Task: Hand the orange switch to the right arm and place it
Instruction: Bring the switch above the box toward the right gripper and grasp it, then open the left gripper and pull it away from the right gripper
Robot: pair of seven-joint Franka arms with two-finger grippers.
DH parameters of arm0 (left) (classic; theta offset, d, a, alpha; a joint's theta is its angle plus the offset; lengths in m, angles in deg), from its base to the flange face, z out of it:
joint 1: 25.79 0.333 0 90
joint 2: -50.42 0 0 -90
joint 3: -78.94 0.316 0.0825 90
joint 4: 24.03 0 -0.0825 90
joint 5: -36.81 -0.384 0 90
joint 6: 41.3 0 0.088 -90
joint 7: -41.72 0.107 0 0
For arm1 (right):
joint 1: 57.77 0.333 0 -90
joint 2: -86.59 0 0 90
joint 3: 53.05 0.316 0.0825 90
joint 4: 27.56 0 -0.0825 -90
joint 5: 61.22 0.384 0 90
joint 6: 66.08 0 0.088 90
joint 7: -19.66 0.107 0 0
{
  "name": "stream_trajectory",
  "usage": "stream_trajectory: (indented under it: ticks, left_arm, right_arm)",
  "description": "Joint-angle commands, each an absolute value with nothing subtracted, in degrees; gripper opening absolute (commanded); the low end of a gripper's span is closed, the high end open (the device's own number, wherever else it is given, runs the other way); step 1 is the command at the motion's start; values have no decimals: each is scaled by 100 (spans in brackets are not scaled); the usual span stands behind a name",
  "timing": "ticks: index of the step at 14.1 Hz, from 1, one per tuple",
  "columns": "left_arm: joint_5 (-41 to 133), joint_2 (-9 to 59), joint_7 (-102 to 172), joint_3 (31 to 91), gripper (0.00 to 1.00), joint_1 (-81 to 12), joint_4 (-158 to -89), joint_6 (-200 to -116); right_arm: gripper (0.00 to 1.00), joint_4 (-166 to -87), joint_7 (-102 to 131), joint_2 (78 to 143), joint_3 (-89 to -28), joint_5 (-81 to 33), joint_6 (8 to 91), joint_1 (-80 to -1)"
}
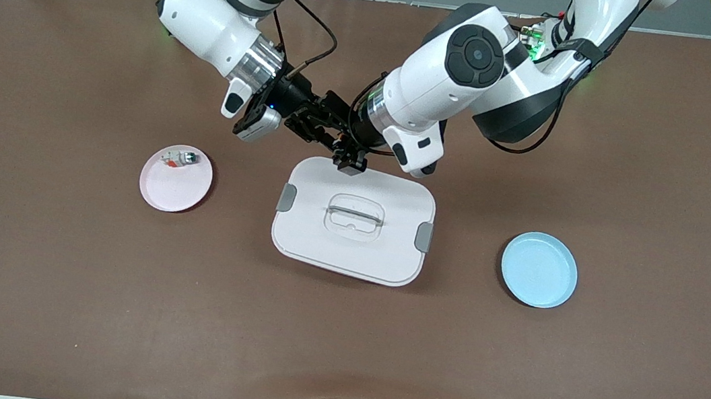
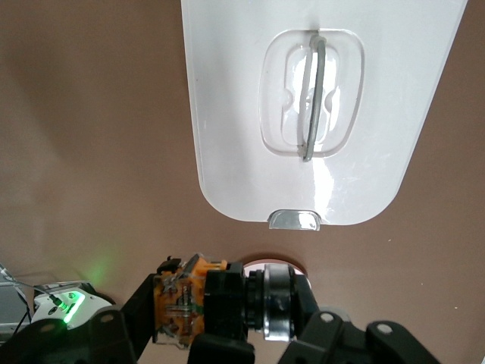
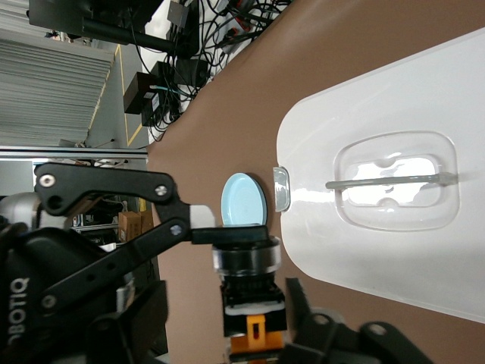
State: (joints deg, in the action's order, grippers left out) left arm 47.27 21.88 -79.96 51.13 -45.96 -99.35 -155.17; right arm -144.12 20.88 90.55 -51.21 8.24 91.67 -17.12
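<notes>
Judging mid-handover: the orange switch (image 3: pixel 250 303) is held over the white lid's (image 1: pixel 382 257) edge, gripped by left tool (image 1: pixel 348 156) and apparently right tool (image 1: pixel 317 124) too, so release by left is needed before placing.

Small orange-bodied push-button switch (image 3: pixel 250 299) with black round cap lies sideways, held aloft between both my pincers.
</notes>
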Motion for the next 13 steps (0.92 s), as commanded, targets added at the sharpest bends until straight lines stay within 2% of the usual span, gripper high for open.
stream_trajectory:
  ticks: [1,8,9,11,13]
  left_arm:
    - [4788,2133,-8089,5108,0,-4714,-9794,-15539]
    - [4788,2107,-8089,5108,0,-4714,-9794,-15539]
    - [4788,2116,-8089,5108,17,-4714,-9794,-15539]
    - [4771,2124,-8089,5108,100,-4714,-9794,-15539]
    - [4744,2159,-8080,5117,100,-4706,-9794,-15530]
  right_arm:
    - [0,-14252,1984,9186,-5146,997,9247,-1531]
    - [0,-14340,1773,9204,-5146,988,9256,-1531]
    - [0,-14340,1773,9204,-5146,988,9256,-1531]
    - [0,-14340,1781,9204,-5146,988,9247,-1531]
    - [0,-14331,1773,9213,-5146,988,9247,-1531]
